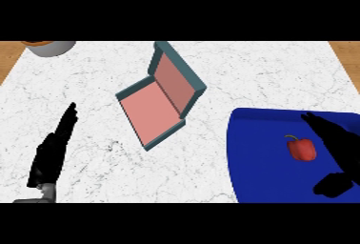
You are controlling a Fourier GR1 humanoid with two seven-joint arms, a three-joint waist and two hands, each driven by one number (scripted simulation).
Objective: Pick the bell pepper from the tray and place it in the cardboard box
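- Resting at the far left of the counter (84,95), well away from the tray, the left hand (53,152) is lying with its fingers straight and together, holding nothing.
- Sitting between that hand and the tray, the cardboard box (160,102) is lying open with its pink inside facing up and its lid propped along the far right side; it is standing apart from the tray's left edge.
- Lying on the blue tray (256,157), to the right of its middle, the red bell pepper (303,149) is pointing its green stem up and to the left, its long axis tilting slightly.
- Hovering just right of the pepper, the right hand (337,147) is spreading open, fingers reaching past the pepper and thumb below it, gripping nothing yet; this is clearly the nearer hand, and the pepper is lying to its left.
- Showing only as a dark shape, that hand is making it hard to tell whether it is touching the pepper; the tray's right side is being cut off.
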